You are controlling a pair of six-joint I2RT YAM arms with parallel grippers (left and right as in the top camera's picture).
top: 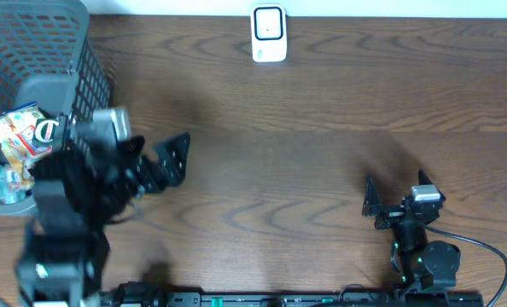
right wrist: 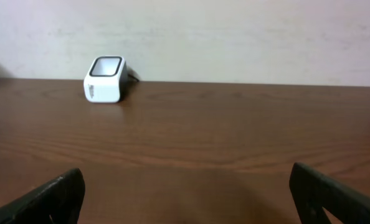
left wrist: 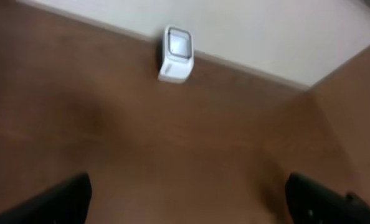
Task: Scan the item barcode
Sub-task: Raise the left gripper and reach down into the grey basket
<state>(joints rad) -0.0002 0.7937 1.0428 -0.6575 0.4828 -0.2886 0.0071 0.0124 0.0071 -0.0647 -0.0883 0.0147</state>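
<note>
The white barcode scanner point(top: 269, 32) stands at the table's far edge, also seen in the left wrist view point(left wrist: 175, 53) and the right wrist view point(right wrist: 106, 79). A colourful packet item point(top: 19, 136) lies in the grey mesh basket point(top: 83, 60) at the far left; no barcode shows on it. My left gripper point(top: 178, 162) is open just right of the basket, over bare table, nothing between its fingers point(left wrist: 66, 200). My right gripper point(top: 370, 203) is open near the front right, low over the table and facing the scanner, with nothing between its fingers point(right wrist: 54, 198).
More packets point(top: 6, 179) lie in the basket under the left arm. A black cable point(top: 484, 251) loops from the right arm's base. The brown wooden table point(top: 279, 153) ends at a pale wall behind the scanner.
</note>
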